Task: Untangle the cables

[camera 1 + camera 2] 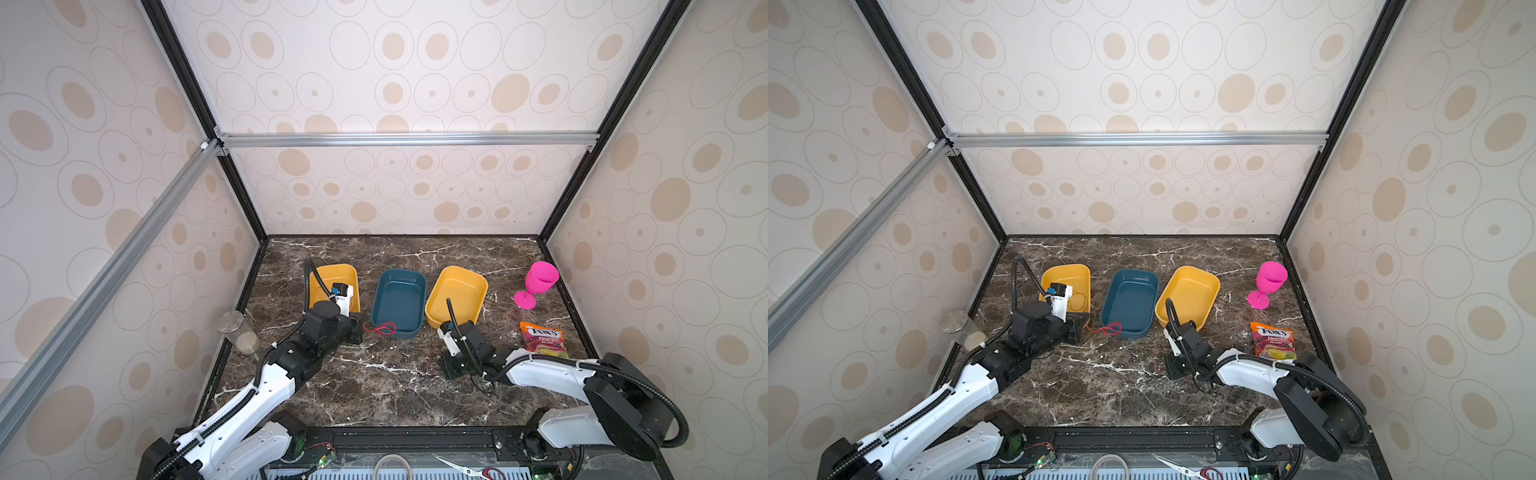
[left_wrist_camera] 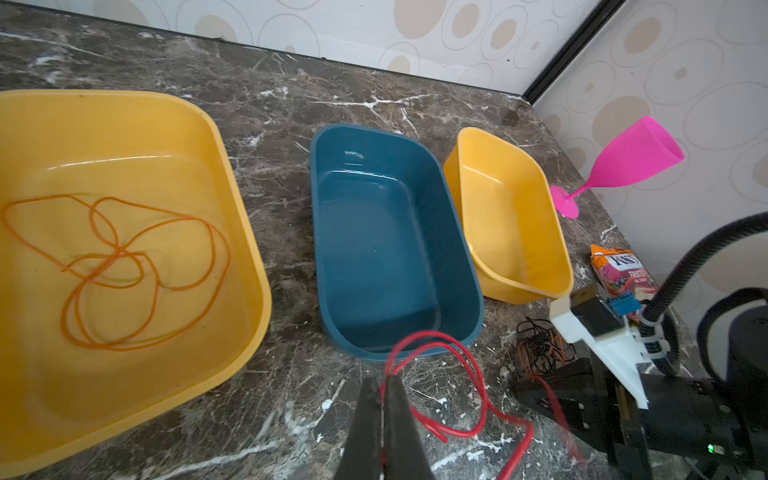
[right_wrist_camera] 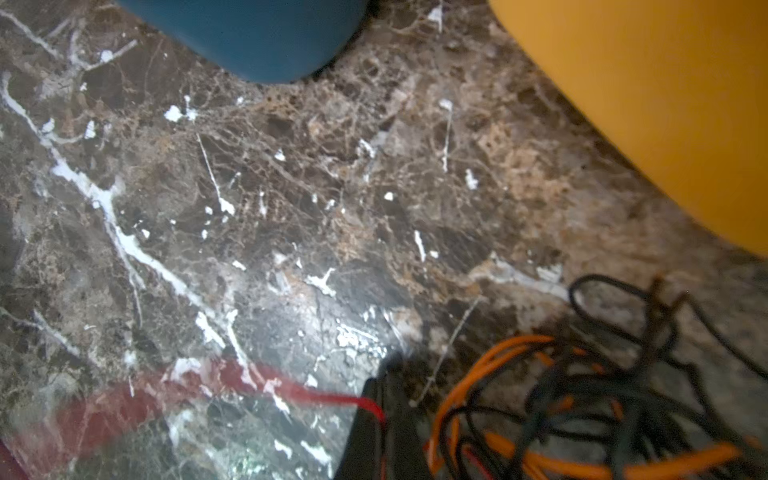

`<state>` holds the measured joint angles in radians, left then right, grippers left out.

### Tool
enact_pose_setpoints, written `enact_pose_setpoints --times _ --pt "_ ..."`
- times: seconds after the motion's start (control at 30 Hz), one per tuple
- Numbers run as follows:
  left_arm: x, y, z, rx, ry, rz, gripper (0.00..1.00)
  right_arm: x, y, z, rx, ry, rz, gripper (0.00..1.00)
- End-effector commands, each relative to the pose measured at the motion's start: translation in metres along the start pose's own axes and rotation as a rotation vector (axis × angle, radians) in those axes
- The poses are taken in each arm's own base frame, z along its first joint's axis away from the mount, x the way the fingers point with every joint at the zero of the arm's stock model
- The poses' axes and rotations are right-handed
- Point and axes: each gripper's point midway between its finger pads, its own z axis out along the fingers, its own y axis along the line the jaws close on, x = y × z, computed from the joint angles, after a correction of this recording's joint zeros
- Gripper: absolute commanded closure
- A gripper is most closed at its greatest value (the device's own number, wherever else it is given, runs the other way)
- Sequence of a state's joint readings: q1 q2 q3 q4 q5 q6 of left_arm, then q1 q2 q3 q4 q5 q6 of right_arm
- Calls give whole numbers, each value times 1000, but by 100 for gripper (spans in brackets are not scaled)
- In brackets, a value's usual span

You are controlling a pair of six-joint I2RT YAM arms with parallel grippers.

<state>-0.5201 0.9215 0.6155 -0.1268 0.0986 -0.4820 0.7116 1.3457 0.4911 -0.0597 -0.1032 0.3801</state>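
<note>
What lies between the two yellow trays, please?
The blue tray, empty, lies between them; both top views and the left wrist view show it.

Three trays stand mid-frame in both top views: a left yellow tray, one blue tray and a right yellow tray. At right are one pink goblet and one candy bag; at left is one jar, and at the bottom edge one pair of scissors. There is one orange cable, one red cable and one tangle of orange and black strands too knotted to count.
</note>
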Motion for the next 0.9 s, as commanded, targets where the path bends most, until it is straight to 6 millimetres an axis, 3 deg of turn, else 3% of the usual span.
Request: enact_pose_setpoints --times 0.0,0.07,0.2,0.27,0.4,0.5,0.67,0.87 --pt "-26 4 -14 -44 -53 3 100 16 -16 -5 77 69 48 100" --pt "-31 7 -19 -57 -68 1 100 18 -18 -5 100 92 58 100" --pt "-33 -5 -20 16 -66 12 100 17 -12 -4 82 132 37 97" --pt "-31 -11 -18 47 -52 16 100 15 -4 -3 44 148 20 91" --pt "-29 -23 -18 119 -44 33 100 5 13 -10 -44 119 2 63" --pt "-25 -37 -19 208 -42 44 100 -8 29 -25 -110 74 -15 54" --pt "-19 -46 -16 269 -16 28 100 -35 50 -53 -191 -8 -29 52" --pt "-23 -51 -13 308 -45 -44 100 -67 88 -73 -381 -114 24 57"
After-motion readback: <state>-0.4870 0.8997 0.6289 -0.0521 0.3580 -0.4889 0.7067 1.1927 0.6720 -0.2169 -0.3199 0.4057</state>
